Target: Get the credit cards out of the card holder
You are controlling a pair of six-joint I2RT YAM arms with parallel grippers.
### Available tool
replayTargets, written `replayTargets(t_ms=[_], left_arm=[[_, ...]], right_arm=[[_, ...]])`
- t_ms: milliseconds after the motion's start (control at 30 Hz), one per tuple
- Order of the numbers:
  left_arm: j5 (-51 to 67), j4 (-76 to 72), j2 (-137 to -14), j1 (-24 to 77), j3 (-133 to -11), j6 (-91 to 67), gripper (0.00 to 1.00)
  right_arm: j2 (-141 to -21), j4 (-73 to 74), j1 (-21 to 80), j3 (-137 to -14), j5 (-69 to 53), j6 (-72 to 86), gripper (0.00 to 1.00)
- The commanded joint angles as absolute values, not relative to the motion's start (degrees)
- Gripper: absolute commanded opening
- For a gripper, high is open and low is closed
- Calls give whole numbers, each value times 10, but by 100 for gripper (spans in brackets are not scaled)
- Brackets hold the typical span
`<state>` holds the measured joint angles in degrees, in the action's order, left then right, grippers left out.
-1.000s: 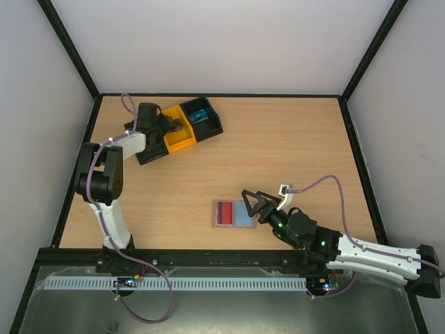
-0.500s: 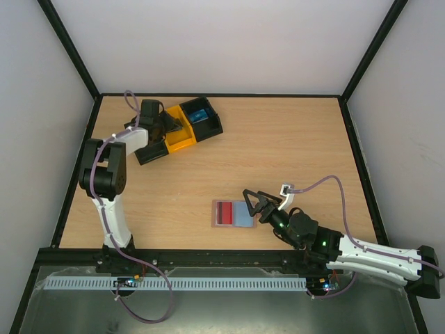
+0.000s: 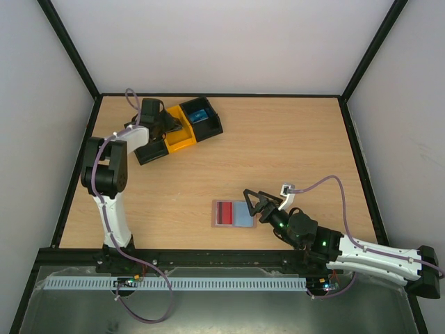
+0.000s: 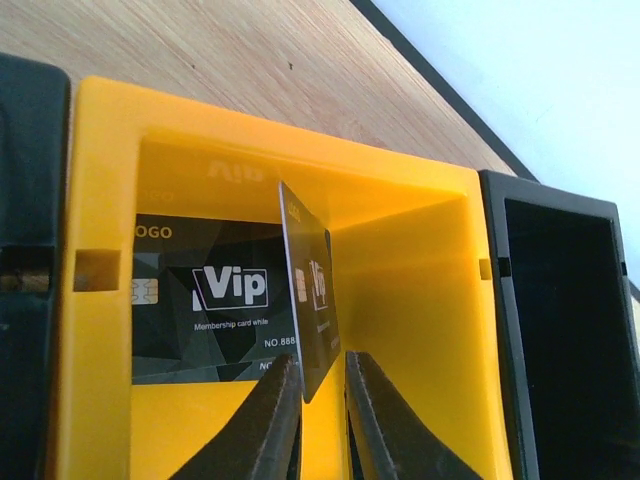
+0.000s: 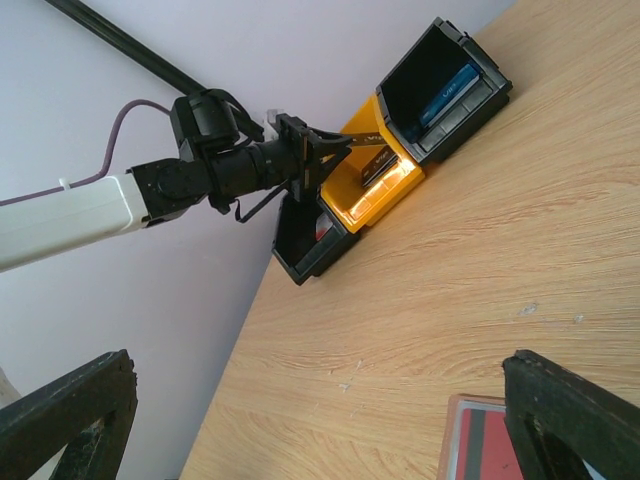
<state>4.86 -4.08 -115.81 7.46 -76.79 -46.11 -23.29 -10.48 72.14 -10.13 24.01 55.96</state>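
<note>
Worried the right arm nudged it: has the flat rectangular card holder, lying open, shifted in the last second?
No; the card holder lies exactly as far from the black near-edge rail as before.

Overhead, wrists; shared yellow bin point(image 3: 184, 142)

Row of bins point(image 3: 186, 139) far left on the table point(image 3: 278, 153), card holder point(image 3: 229, 213) near front centre.

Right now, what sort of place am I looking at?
Probably a robotics test cell: a left arm and right arm bolted beside a wooden table, enclosed by plain white walls.
</note>
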Motion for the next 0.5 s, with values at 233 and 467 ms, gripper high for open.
replayTargets(t_ms=[233, 467], left_arm=[[37, 9, -1130, 75, -809, -428, 47], [27, 45, -1087, 75, -819, -396, 57]], right_arm=[[-235, -76, 725, -125, 251, 574, 97], [-270, 36, 725, -168, 302, 653, 97]])
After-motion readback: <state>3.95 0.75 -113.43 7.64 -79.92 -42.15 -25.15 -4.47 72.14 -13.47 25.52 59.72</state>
